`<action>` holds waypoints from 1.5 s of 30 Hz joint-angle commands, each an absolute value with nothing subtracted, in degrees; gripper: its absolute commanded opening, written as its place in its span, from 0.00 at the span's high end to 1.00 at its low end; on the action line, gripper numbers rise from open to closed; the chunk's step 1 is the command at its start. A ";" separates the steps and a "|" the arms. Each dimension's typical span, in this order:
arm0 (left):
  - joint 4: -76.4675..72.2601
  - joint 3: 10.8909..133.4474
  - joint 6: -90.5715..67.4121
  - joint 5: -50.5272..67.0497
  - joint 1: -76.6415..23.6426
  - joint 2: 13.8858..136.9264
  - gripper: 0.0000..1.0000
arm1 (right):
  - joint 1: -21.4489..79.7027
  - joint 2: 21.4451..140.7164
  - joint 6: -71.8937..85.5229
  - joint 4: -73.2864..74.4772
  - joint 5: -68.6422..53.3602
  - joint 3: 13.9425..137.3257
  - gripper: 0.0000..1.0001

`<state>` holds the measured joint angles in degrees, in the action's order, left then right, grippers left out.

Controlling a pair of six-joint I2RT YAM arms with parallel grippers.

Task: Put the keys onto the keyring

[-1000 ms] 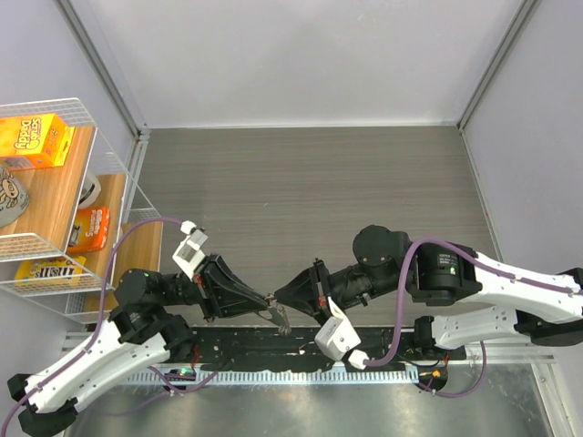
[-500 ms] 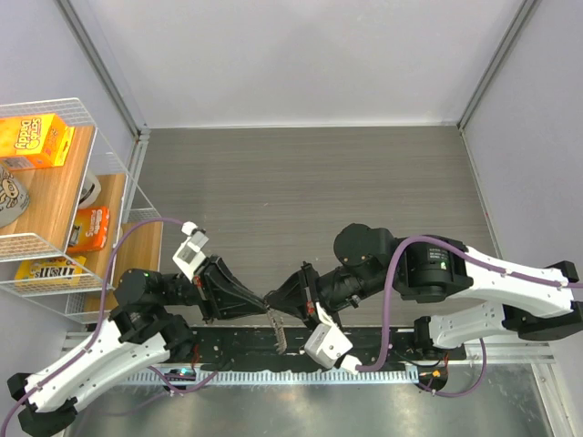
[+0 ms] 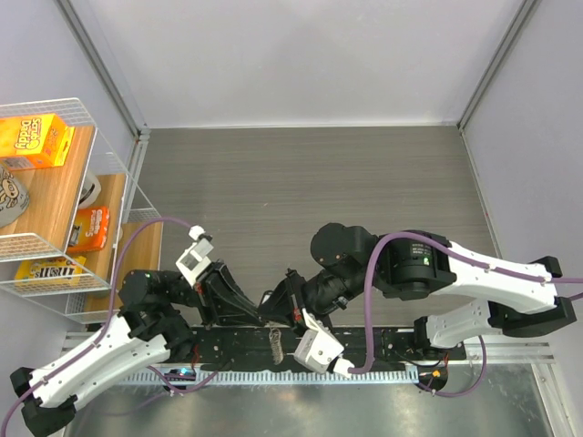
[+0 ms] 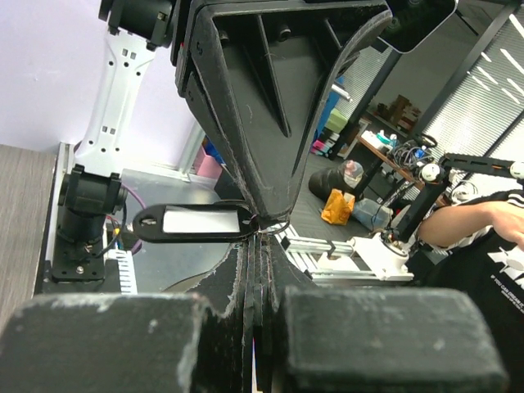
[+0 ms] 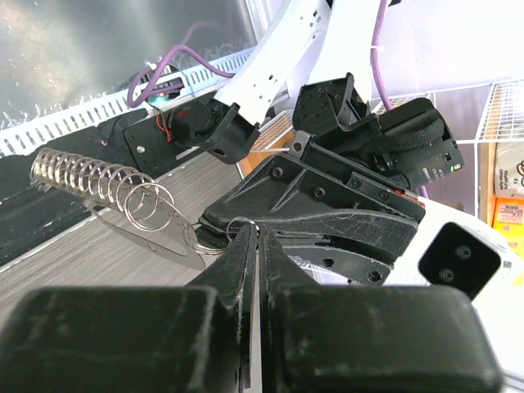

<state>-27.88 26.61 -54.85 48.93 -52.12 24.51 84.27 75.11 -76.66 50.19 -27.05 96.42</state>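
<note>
My two grippers meet tip to tip at the table's near edge. My left gripper (image 3: 261,318) is shut on a small split ring of the keyring (image 5: 195,237). My right gripper (image 5: 259,232) is shut, its tips pinching a thin wire loop (image 5: 244,221) right at the left gripper (image 5: 327,214). A glittery coil of silver rings (image 5: 86,182) and a flat grey key-like blade (image 5: 151,236) hang from the ring. The hanging strip shows in the top view (image 3: 276,344). In the left wrist view a black plastic head with a white window (image 4: 192,223) hangs beside my left fingertips (image 4: 260,241), under the right gripper (image 4: 270,106).
A wire shelf (image 3: 55,209) with boxes stands at the left. The black rail (image 3: 364,341) and cable channel (image 3: 273,375) run along the near edge, under the hanging strip. A grey wood-grain tabletop (image 3: 310,191) lies behind the arms.
My right arm has swung left and its gripper has closed in on the left gripper's tip. The hanging strip has moved down over the black rail. The left gripper has shifted slightly.
</note>
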 commanded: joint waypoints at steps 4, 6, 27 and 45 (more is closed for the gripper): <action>-32.43 26.02 -54.32 50.01 -52.21 23.82 1.00 | 84.20 78.22 -78.31 46.49 -27.16 100.55 0.95; -33.74 26.02 -54.05 50.10 -52.21 23.56 1.00 | 84.20 78.75 -78.31 46.49 -27.16 101.25 0.95; -41.84 22.32 -50.54 45.97 -52.21 17.40 1.00 | 84.29 82.62 -77.87 45.88 -27.42 105.73 0.73; -43.33 20.83 -48.52 41.05 -52.21 14.06 1.00 | 84.29 81.12 -79.10 47.19 -24.87 105.29 0.69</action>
